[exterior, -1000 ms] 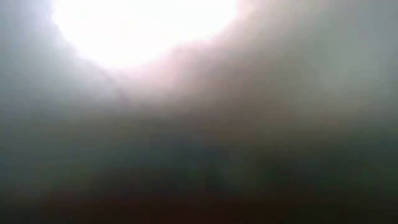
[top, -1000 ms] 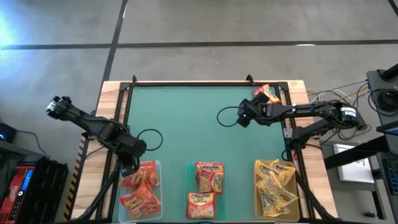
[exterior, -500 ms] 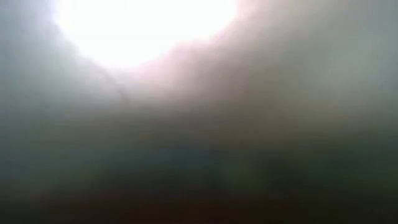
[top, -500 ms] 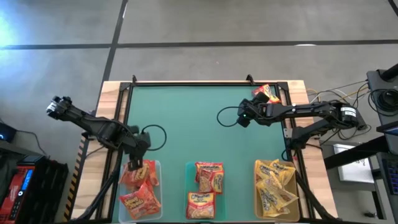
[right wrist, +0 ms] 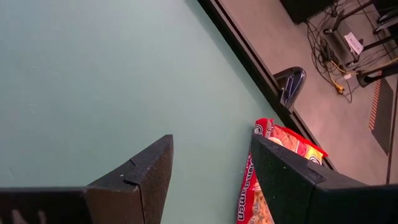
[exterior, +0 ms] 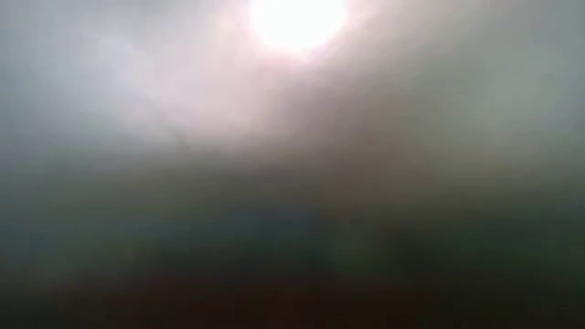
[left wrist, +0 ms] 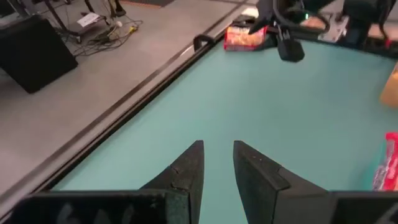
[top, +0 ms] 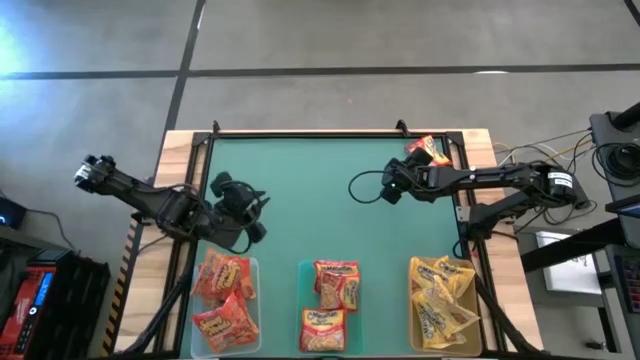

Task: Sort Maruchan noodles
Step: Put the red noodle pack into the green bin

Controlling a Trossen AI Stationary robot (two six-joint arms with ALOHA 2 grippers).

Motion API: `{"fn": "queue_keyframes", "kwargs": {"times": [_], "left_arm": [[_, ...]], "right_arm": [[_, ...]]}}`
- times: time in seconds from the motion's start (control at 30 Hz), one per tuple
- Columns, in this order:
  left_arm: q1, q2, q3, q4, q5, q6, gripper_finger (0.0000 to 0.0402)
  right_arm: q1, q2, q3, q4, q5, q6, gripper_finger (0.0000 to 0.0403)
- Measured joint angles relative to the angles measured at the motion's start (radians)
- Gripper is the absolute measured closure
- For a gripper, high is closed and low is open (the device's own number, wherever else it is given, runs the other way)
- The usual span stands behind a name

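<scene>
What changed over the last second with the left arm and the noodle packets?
The left gripper has risen from over the left bin and swung back toward the mat's middle, empty, its fingers slightly apart. An orange-red packet that it hung over now lies uncovered in that bin. The right gripper stayed put, open, beside the last loose packet at the far right corner. The other bins look unchanged.

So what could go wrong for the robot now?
One noodle packet is left, lying at the mat's far right corner against the black frame. The right hand is open with the packet beside one finger, so closing might pinch only the crinkly edge, or nudge it into the frame. The packet looks red and yellow, so it could end up in the wrong bin. The left hand is empty above the mat.
</scene>
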Motion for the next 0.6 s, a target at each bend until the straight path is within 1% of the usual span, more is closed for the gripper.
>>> {"fn": "queue_keyframes", "kwargs": {"times": [0.17,0.27,0.43,0.5,0.6], "left_arm": [[0.038,0.004,-0.007,-0.009,0.052,0.014,0.0332],[0.057,0.008,-0.024,-0.012,0.106,0.016,0.0332],[0.081,0.008,-0.093,-0.002,0.169,0.000,0.0332],[0.090,0.008,-0.126,0.028,0.181,0.001,0.0332],[0.108,0.008,-0.180,0.121,0.186,0.023,0.0332]], "right_arm": [[0.000,0.000,0.000,0.001,0.000,0.000,0.0197],[0.000,0.000,0.000,0.000,0.000,0.000,0.0197],[0.000,0.000,0.000,0.000,0.000,0.000,0.0197],[0.000,0.000,0.000,0.001,0.000,0.000,0.0197],[0.000,0.000,0.000,0.001,0.000,0.000,0.0197]]}}
